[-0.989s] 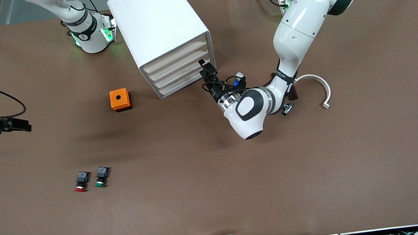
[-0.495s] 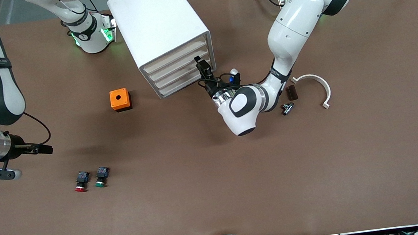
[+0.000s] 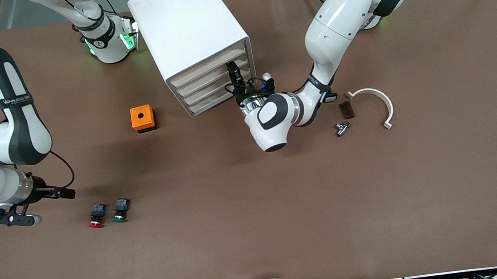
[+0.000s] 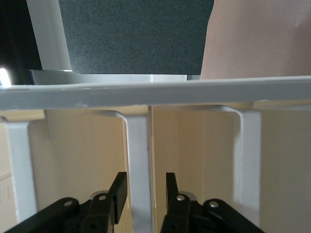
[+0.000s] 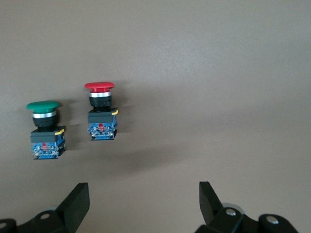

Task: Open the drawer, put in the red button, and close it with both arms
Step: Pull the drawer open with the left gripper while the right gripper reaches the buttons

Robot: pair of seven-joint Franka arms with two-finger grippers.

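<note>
The red button lies on its side on the brown table, beside the green button. The right wrist view shows both, the red button and the green button. My right gripper is open wide and empty, well above the table beside the red button, toward the right arm's end; it also shows in its wrist view. My left gripper is at the front of the white drawer cabinet. Its open jaws straddle a white drawer handle. The drawers look shut.
An orange box with a hole stands beside the cabinet, toward the right arm's end. A white curved piece, a small brown block and a small metal part lie toward the left arm's end.
My left gripper has moved in to the drawer fronts. My right arm has swung down and toward the two buttons.
</note>
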